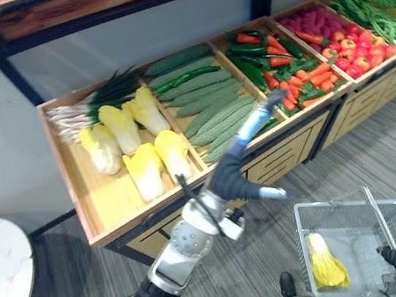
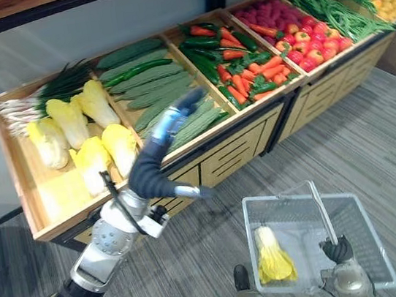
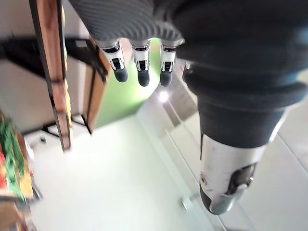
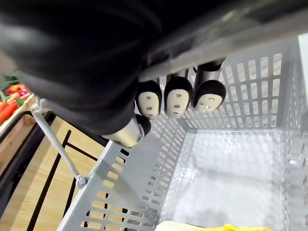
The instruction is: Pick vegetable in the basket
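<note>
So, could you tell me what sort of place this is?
Most likely a grocery shop's produce section, perhaps a mock-up: a sloped wooden stand with compartments of cabbages, cucumbers and peppers, plus a grey shopping basket.

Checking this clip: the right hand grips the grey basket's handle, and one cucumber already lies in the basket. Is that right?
One thing is off: the basket holds a yellow cabbage, not a cucumber, as the left eye view shows. The right hand does grip the handle.
</note>
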You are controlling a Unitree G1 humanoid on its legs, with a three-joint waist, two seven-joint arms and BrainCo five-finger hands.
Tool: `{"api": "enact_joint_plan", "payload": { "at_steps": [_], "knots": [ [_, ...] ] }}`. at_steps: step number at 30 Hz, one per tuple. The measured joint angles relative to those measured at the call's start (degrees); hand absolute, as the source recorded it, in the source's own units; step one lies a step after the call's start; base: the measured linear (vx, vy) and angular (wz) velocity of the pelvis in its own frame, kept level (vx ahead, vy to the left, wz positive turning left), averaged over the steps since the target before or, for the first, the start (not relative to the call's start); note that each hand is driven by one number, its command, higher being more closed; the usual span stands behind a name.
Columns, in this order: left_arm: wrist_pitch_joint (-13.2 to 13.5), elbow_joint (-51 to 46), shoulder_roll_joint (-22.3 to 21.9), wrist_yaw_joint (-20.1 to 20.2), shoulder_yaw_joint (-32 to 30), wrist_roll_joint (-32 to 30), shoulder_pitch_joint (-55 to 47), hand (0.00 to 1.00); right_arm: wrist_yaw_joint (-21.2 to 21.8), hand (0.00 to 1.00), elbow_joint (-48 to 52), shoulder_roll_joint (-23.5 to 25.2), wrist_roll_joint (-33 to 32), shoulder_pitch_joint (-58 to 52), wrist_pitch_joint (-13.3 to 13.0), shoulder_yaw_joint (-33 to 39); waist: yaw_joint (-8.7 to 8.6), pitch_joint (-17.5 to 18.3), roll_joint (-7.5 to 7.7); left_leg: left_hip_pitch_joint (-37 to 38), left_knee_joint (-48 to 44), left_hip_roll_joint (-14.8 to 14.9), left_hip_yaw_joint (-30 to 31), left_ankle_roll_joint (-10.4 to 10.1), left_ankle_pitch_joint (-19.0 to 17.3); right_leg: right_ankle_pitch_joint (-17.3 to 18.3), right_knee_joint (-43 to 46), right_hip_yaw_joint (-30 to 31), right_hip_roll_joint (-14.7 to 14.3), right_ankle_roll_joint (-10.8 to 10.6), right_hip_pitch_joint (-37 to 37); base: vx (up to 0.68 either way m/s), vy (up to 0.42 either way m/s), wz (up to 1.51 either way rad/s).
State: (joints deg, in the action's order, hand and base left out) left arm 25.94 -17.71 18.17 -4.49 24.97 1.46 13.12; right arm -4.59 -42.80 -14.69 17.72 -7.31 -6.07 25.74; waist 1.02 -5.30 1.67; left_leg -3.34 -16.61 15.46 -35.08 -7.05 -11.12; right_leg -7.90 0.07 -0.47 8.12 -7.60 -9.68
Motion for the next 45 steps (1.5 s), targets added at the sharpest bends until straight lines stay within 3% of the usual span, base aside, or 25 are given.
{"api": "enact_joint_plan", "payload": {
  "at_steps": [2, 9, 14, 16, 18, 22, 26, 31, 34, 38, 45],
  "knots": [
    [-0.94, -0.13, -0.27, -2.01, -5.17, -0.44, -2.13, 0.0, -0.09, 1.0, -3.02, 0.3, -0.87, 0.09, 0.06, 2.04, 0.92, 0.36, 0.46, -0.91, 2.35, -1.29, 2.33, 0.25, 1.87, 0.44, -0.11, -2.4, 0.82, -0.14, 0.07, 0.0, -0.027, 0.56],
    [-3.63, 0.81, -3.22, -6.97, -20.53, -3.76, -9.36, 0.0, -0.47, 1.0, -10.53, 1.89, -3.04, 0.8, 0.19, 6.95, 1.22, 1.31, 1.49, -1.58, 9.79, -4.37, 9.33, 1.01, 7.64, 0.85, -0.35, -8.83, 2.02, -0.31, 1.87, 0.04, -0.018, 0.55],
    [-6.12, 5.84, -8.41, -11.51, -32.13, -7.49, -14.76, 0.0, -2.1, 1.0, -14.6, 4.57, -5.28, 0.97, 0.16, 9.91, 1.43, 2.16, 2.37, -1.25, 14.28, -6.01, 12.74, 1.15, 10.21, 1.32, -1.02, -11.31, 2.68, -0.57, 3.22, 0.01, 0.01, 0.42],
    [-9.1, 9.74, -10.49, -14.93, -38.19, -9.7, -16.66, 0.0, -2.88, 1.0, -15.36, 5.47, -5.4, 0.71, 0.16, 10.01, 1.38, 2.32, 2.63, -0.9, 16.22, -6.51, 13.94, 1.19, 11.48, 1.57, -1.02, -12.12, 2.85, -0.67, 3.55, 0.0, 0.014, 0.26],
    [-10.42, 11.91, -11.64, -16.47, -41.25, -10.85, -18.19, 0.0, -3.57, 1.0, -16.08, 6.08, -5.63, 0.59, 0.16, 10.0, 1.38, 2.53, 2.89, 0.02, 17.6, -6.74, 14.37, 1.13, 12.28, 1.87, -1.02, -12.5, 2.83, -0.72, 4.21, 0.01, 0.011, 0.21],
    [-12.91, 21.92, -13.5, -18.56, -49.02, -14.04, -20.75, 0.0, -4.58, 1.0, -16.1, 8.16, -7.03, -0.99, 0.17, 9.72, 1.58, 3.99, 3.55, 0.96, 19.78, -6.83, 15.49, 1.27, 13.16, 3.06, -0.93, -13.89, 2.64, -0.59, 5.18, 0.0, 0.004, 0.16],
    [-16.37, 41.23, -13.52, -21.53, -56.86, -14.05, -21.63, 0.0, -4.87, 1.0, -14.29, 9.54, -7.03, -1.98, 0.15, 8.07, 1.22, 5.08, 3.17, 2.65, 22.06, -7.35, 15.52, 1.21, 13.73, 4.44, -1.0, -14.76, 2.78, -0.4, 6.25, 0.03, 0.011, 0.06],
    [-18.2, 63.07, -13.4, -21.49, -63.6, -14.06, -21.72, 0.0, -4.91, 1.0, -14.96, 9.68, -7.0, -1.03, 0.06, 7.56, 0.84, 5.57, 3.1, 2.62, 22.37, -8.19, 16.64, 1.18, 13.72, 4.5, -1.68, -15.02, 3.15, -0.34, 6.35, 0.08, 0.016, 0.06],
    [-20.3, 72.0, -13.27, -19.8, -65.43, -14.16, -21.99, 0.0, -5.06, 1.0, -17.88, 9.62, -7.02, 0.47, -0.26, 7.6, 0.77, 5.56, 3.08, 2.93, 22.06, -8.29, 16.87, 1.19, 13.93, 4.45, -1.98, -15.06, 3.06, -0.27, 6.82, 0.09, 0.001, 0.03],
    [-21.24, 75.54, -12.85, -16.45, -64.99, -16.38, -22.43, 0.0, -5.06, 1.0, -20.07, 9.26, -6.96, 2.19, -0.49, 7.46, 0.7, 5.41, 2.83, 3.44, 22.06, -8.21, 16.79, 1.02, 13.73, 4.52, -1.98, -14.72, 2.79, -0.31, 7.03, 0.07, -0.012, -0.04],
    [-21.27, 77.8, -11.83, -11.83, -57.85, -18.16, -21.99, 0.0, -4.83, 1.0, -21.14, 7.87, -6.63, 3.2, -0.41, 5.32, 0.52, 4.63, 2.22, 5.63, 22.03, -8.13, 14.35, 0.41, 12.28, 5.04, -1.37, -11.73, 2.52, 0.14, 7.01, 0.0, -0.004, -0.2]
  ]
}}
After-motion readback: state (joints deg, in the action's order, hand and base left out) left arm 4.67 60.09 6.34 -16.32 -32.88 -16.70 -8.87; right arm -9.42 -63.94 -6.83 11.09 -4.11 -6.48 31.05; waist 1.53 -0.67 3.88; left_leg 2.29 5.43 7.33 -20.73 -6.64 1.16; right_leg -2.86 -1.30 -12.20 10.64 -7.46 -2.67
